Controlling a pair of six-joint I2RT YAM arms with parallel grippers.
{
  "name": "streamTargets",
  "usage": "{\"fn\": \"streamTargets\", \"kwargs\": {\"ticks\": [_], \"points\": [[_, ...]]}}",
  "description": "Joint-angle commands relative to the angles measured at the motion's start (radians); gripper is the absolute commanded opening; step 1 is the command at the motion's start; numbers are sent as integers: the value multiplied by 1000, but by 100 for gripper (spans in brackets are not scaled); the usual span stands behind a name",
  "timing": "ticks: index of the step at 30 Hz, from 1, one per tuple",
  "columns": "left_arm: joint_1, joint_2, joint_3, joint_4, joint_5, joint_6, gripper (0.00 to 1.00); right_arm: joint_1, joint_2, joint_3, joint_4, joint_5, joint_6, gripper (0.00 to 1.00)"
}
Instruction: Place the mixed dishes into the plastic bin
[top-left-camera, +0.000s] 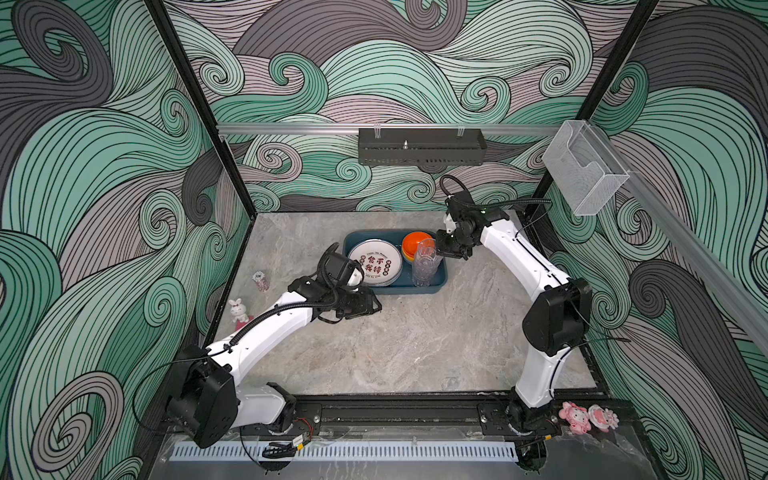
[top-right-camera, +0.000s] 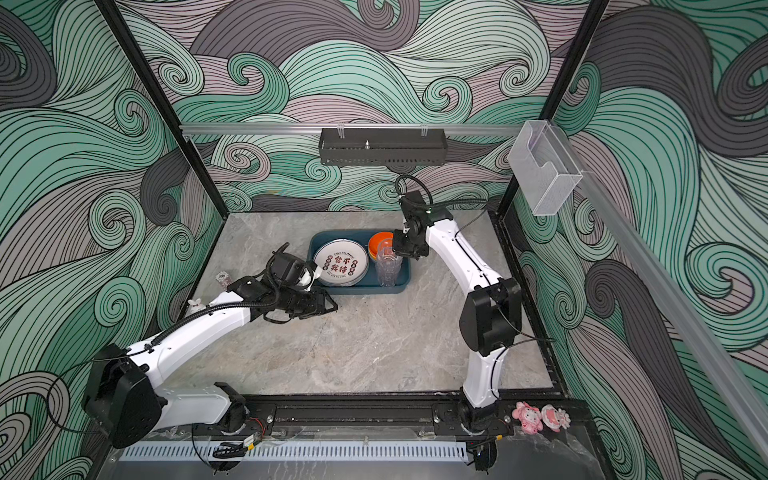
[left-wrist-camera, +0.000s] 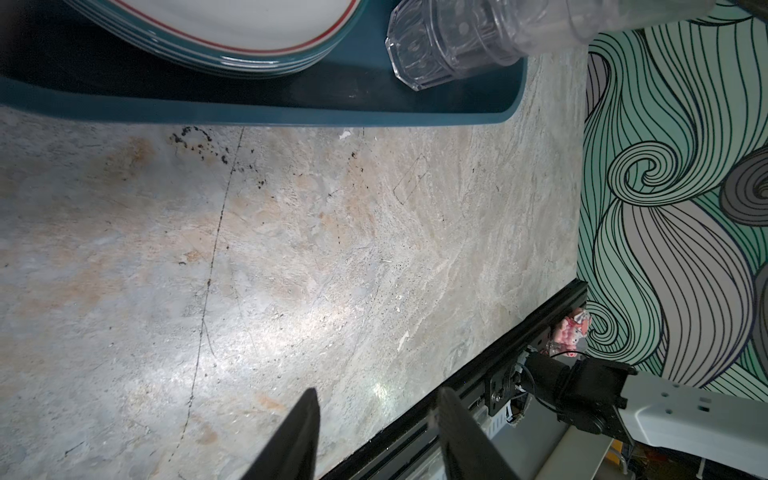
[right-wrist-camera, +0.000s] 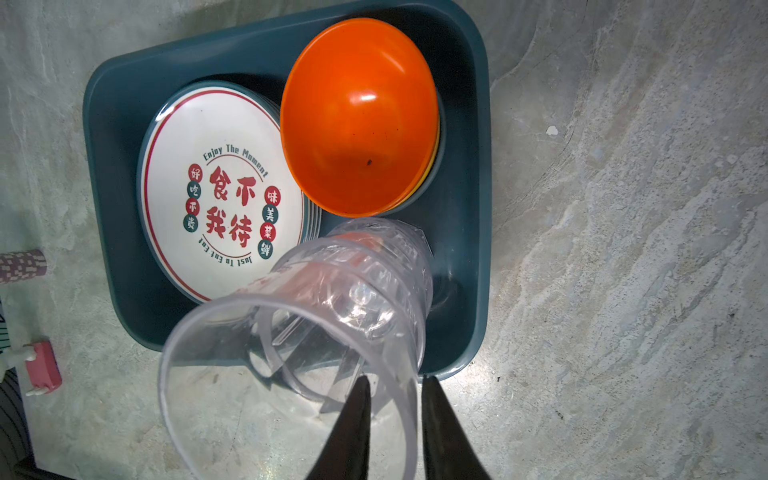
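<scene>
item: plastic bin (top-left-camera: 395, 289). dark teal tub on the stone-look table (top-left-camera: 415, 345), toward the back wall.

contents, plates (top-left-camera: 376, 264): a stack lying flat in the bin's left part, printed face up.

contents, bowls (top-left-camera: 415, 243): nested, the orange one on top, in the far right corner, just beside the plates.

contents, tumblers (right-wrist-camera: 332, 311): clear, ribbed and nested, standing in the near right corner with the mouth up.

right gripper (right-wrist-camera: 395, 380): at the top tumbler's rim, one finger inside the mouth and one outside. the jaws stand narrowly apart with the thin wall between them, and they appear not to pinch it.

left gripper (left-wrist-camera: 379, 392): fingers about half apart and holding nothing. it hangs over bare table just in front of the bin.

not of the task: rabbit figurine (top-left-camera: 238, 309) and a small patterned cylinder (top-left-camera: 260, 280), both near the left wall.

step in hand, judged: letting go of the tumbler just set into the bin. no dish shows on the table outside it, so the task looks nearly finished.

next move calls for: a little more spread, then a straight lift clear of the rim. that way the inner finger does not catch the wall and tip the tall, light stack onto the bowls.
</scene>
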Motion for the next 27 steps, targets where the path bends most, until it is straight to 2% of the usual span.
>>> {"fn": "streamTargets", "kwargs": {"ticks": [1, 17, 21, 26, 27], "points": [[10, -34, 3, -2, -9, -12, 50, 3, -49, 27, -6, 26, -6, 28], [37, -86, 6, -24, -50, -10, 51, 4, -147, 9, 6, 65, -9, 43], [56, -107, 12, -36, -82, 0, 53, 3, -187, -24, 27, 70, -13, 52], [87, -159, 32, -70, -202, 30, 74, 1, -257, -102, 86, 76, -24, 71], [98, -172, 37, -77, -229, 39, 98, 2, -270, -117, 97, 76, -27, 74]]}}
